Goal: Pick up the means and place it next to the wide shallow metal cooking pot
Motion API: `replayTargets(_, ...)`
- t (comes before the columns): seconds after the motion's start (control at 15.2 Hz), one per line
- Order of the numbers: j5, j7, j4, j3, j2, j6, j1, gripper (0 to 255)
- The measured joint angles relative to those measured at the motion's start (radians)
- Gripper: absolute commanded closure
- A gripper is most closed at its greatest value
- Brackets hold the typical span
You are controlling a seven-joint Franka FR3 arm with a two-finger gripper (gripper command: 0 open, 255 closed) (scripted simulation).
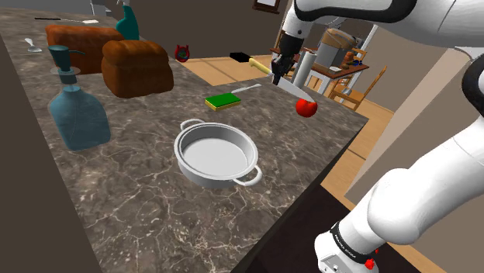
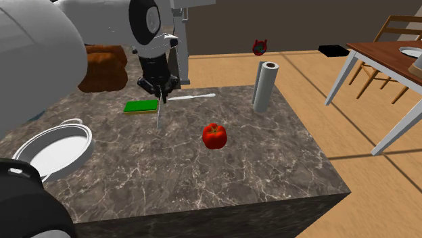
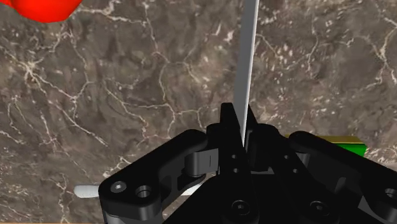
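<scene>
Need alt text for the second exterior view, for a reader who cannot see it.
The black gripper holds a knife roughly level over a dark marbled counter. A red tomato lies near it, a green sponge just beyond, and a wide grey pot at the view's left.

gripper (image 2: 158, 96) points down, clamped on the knife (image 3: 248, 57)

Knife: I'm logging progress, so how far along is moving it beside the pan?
Done: the knife is clamped in the shut jaws, blade pointing sideways over the counter. In hand: the carry, now between the green sponge and the tomato. Left: crossing to the shallow metal pot and setting it down beside it.
</scene>
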Motion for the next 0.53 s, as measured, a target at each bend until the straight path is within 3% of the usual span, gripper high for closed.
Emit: replayTargets(0.53, 0.011, 0.194, -0.056, 0.115, -0.050, 0.005, 0.081, 255)
